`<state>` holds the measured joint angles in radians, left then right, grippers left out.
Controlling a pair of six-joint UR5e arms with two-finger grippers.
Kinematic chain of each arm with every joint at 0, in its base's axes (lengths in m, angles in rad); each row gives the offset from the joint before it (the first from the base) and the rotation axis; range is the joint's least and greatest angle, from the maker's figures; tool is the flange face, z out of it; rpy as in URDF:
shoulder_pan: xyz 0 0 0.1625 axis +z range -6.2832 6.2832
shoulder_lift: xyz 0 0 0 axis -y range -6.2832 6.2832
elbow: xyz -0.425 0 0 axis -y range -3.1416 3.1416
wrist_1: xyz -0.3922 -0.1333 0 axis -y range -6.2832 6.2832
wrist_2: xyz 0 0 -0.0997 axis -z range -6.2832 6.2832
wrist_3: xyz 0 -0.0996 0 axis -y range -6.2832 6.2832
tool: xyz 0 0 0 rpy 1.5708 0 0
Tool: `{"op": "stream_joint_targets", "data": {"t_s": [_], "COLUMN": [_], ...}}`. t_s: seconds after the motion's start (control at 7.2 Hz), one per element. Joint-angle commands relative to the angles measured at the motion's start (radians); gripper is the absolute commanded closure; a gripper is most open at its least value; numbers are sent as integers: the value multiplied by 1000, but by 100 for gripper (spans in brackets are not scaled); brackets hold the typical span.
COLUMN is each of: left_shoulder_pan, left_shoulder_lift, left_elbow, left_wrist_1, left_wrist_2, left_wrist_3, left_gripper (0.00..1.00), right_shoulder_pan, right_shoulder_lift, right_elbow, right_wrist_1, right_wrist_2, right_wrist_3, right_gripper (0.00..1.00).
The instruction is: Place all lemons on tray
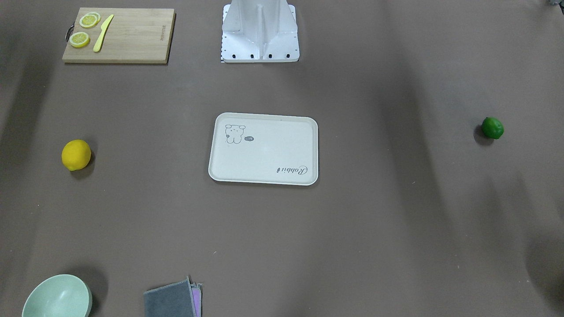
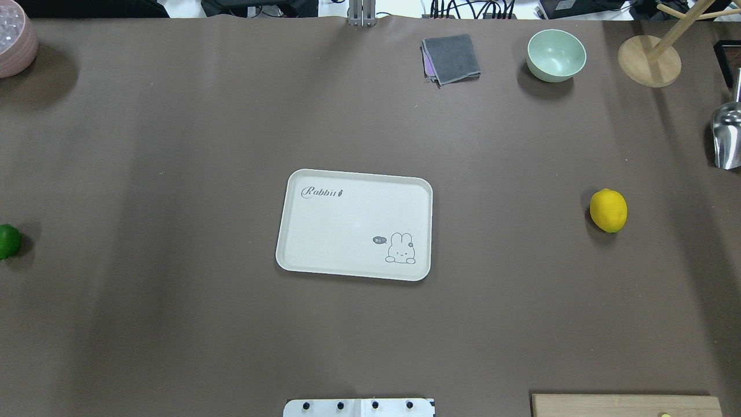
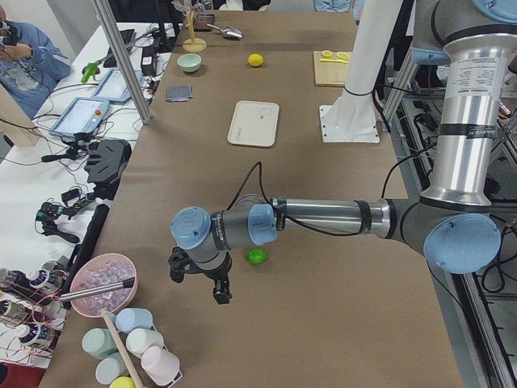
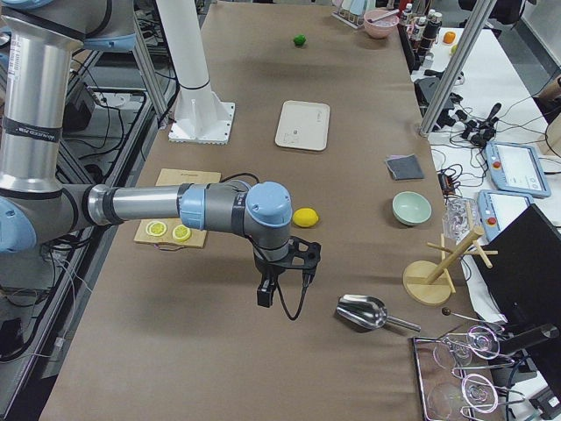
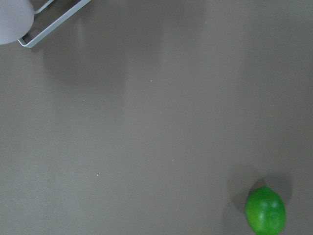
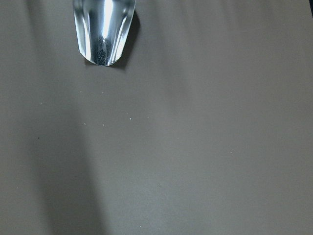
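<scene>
The yellow lemon (image 1: 76, 155) lies on the brown table on my right side, also in the overhead view (image 2: 608, 211). The green lemon (image 1: 492, 127) lies far on my left side, at the overhead view's left edge (image 2: 8, 241) and in the left wrist view (image 5: 264, 209). The cream tray (image 2: 347, 231) sits bare at the table's middle. My left gripper (image 3: 196, 283) hovers high above the table, some way off from the green lemon (image 3: 257, 256). My right gripper (image 4: 285, 285) hovers near the yellow lemon (image 4: 305, 217). Both grippers show only in the side views, and both are open.
A wooden cutting board (image 1: 132, 39) with lemon slices and a yellow knife lies near the base. A green bowl (image 2: 556, 55), a grey cloth (image 2: 451, 58), a wooden stand (image 2: 648, 61) and a metal scoop (image 2: 726, 136) stand at the far right. A pink bowl (image 2: 14, 40) is far left.
</scene>
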<state>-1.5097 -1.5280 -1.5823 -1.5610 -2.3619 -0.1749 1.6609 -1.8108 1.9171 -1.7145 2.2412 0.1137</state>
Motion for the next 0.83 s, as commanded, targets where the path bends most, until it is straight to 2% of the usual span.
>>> {"op": "stream_joint_targets", "data": {"t_s": [0.0,0.28,0.42,0.69], "left_shoulder_pan": [98,175,224,298], "left_shoulder_lift": [95,92,92,91], "left_elbow": [-19,-36,-42,-65], "left_wrist_1": [-241,-315,-388,-415], "left_wrist_2": [-6,-7,-5,4], "left_wrist_3": [-244,-355,-444,-526], "left_gripper": [2,2,2,2], "right_shoulder_pan": [-7,-102,-137,-228], "right_shoulder_lift": [4,8,39,135], "right_elbow": [3,3,-15,-84], "right_wrist_1": [16,76,122,214], "right_wrist_2": [6,139,137,164], "right_wrist_3": [1,12,38,165], "right_gripper": [0,0,0,0]}}
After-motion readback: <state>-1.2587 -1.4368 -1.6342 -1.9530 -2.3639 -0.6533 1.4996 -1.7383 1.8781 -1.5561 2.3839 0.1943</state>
